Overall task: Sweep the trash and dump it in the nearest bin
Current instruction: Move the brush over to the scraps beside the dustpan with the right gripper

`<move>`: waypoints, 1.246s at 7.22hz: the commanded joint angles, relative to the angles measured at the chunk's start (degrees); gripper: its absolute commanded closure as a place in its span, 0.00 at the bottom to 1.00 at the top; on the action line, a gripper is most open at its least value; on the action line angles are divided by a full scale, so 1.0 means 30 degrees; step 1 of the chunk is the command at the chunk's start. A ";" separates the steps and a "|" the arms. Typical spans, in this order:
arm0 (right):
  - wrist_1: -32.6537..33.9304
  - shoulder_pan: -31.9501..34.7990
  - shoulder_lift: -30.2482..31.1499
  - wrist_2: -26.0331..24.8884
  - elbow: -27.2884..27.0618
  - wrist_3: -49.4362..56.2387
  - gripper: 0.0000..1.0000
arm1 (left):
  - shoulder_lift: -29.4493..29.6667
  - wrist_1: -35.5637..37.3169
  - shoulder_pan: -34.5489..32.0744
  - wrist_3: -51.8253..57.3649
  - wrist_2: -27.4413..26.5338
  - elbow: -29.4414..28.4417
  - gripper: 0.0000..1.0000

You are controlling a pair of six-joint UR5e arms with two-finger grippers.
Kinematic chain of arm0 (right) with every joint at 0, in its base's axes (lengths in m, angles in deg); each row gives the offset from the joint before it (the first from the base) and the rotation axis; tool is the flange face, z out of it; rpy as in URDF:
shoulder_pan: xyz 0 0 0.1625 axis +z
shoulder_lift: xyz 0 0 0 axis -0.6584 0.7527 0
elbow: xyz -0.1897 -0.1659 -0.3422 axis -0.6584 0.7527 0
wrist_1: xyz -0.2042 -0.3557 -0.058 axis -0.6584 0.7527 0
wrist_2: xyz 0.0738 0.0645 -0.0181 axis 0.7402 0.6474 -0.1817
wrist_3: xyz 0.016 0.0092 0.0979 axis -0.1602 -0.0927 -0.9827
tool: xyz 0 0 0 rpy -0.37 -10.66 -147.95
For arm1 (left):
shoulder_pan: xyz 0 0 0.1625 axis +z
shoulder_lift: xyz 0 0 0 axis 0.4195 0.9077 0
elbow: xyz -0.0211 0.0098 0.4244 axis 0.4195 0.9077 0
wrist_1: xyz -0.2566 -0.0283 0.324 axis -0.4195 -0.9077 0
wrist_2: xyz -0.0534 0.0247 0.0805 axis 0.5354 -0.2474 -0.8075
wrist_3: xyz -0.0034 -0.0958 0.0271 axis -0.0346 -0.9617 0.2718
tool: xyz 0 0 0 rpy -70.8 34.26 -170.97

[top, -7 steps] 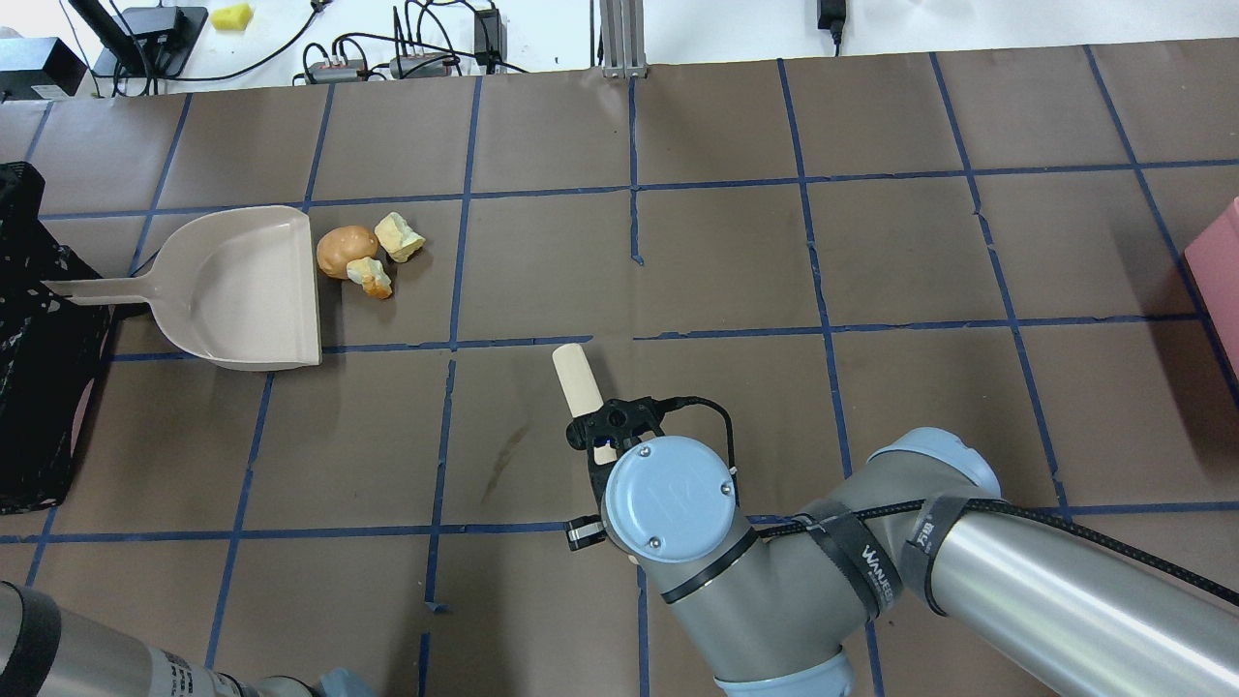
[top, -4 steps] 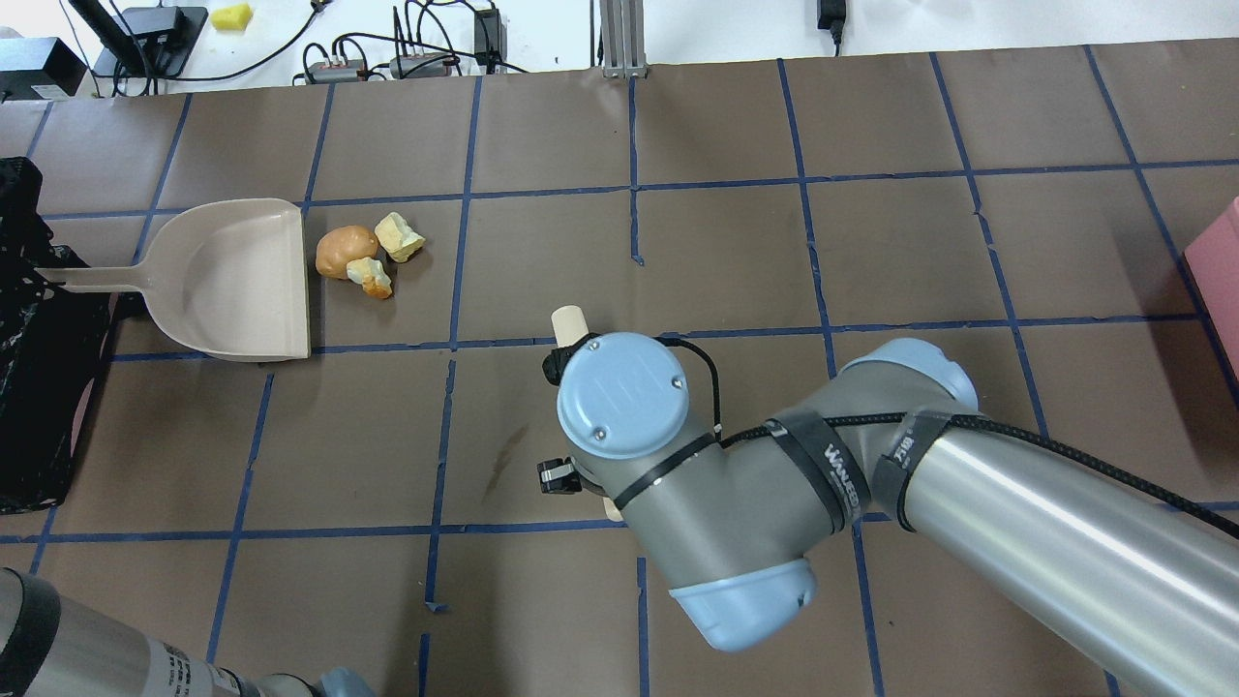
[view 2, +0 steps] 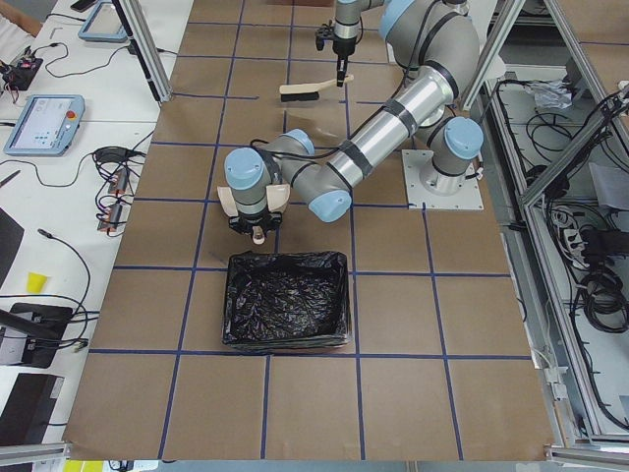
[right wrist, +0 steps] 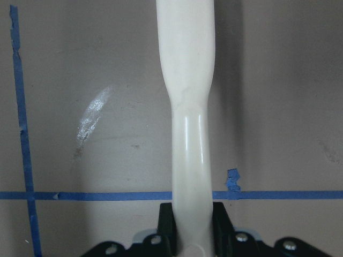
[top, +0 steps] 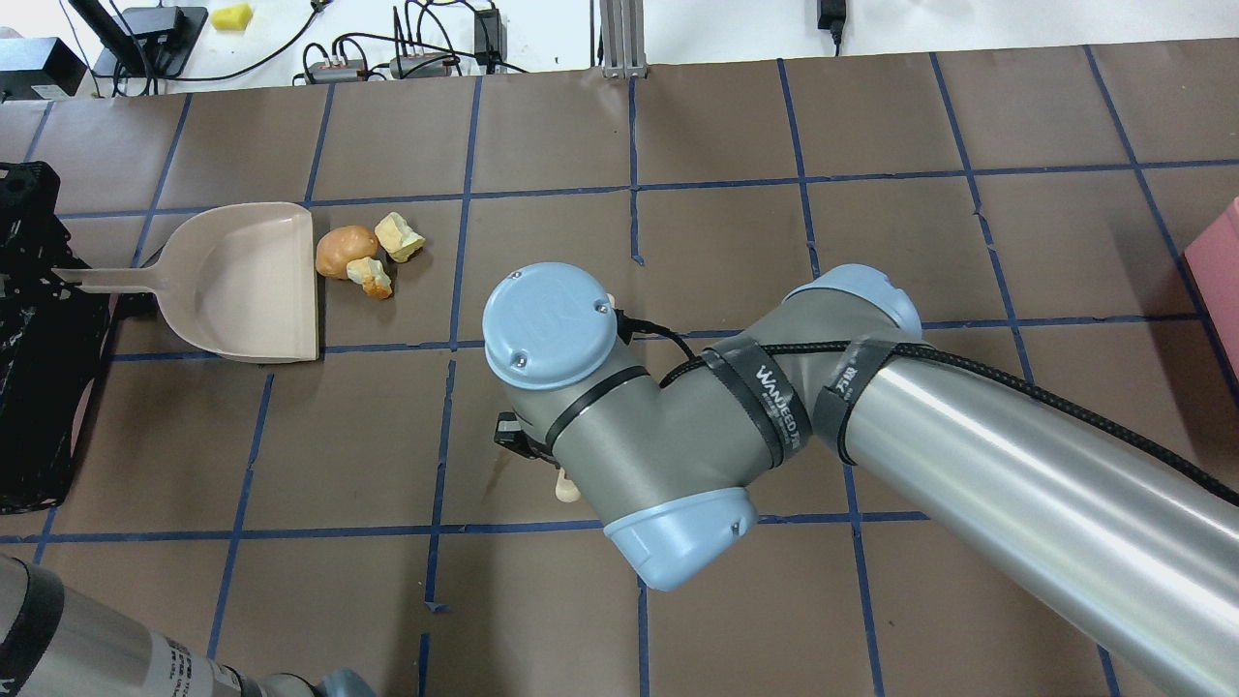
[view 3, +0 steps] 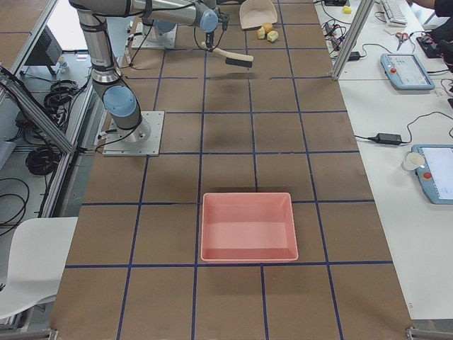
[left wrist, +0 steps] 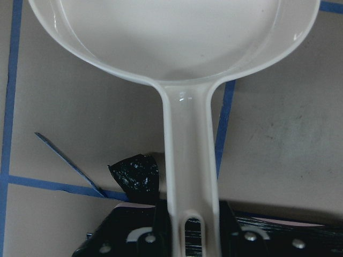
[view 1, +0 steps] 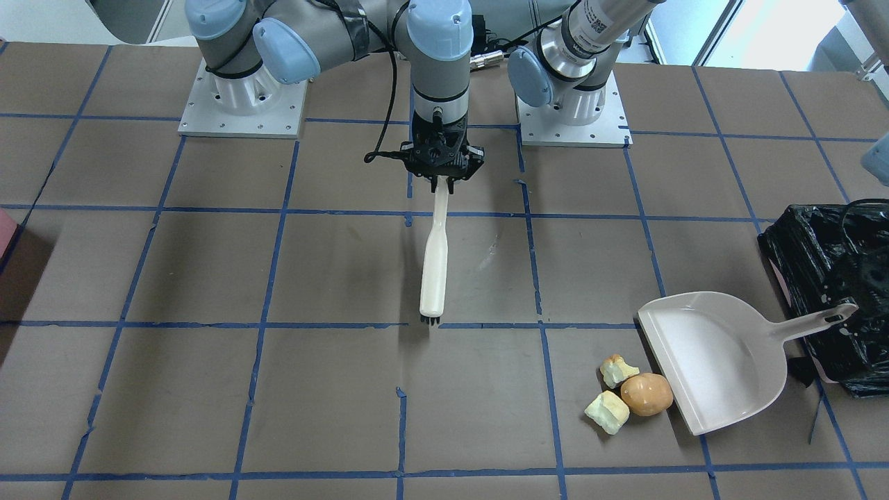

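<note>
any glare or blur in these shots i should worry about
Left wrist view: small glare spots on the dustpan neck. Right wrist view: a sheen on the brush handle, a pale shiny smear on the table. Overhead view: a bright streak along the right arm, which hides most of the brush. Front-facing view: glossy specks on the bin liner.

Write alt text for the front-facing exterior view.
The right gripper holds a white brush by its handle, bristles toward the camera. At lower right, a potato and two bread chunks lie just outside the open lip of a dustpan, whose handle reaches a black-lined bin.
</note>
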 commanded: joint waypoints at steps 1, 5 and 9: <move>-0.0234 0.1173 -0.2431 -0.0040 0.2779 -0.7724 0.97 | 0.0060 0.0002 -0.0474 -0.0037 0.0360 0.0215 0.96; -0.9570 0.2583 -1.0723 -0.0977 1.6016 -1.0742 0.97 | 0.0734 0.0207 -0.0590 -0.0299 0.0362 0.0215 0.96; -0.9348 0.3021 -1.3013 -0.0888 1.9748 -1.1274 0.97 | 0.0763 0.0207 -0.1528 -0.0769 0.0391 0.0480 0.96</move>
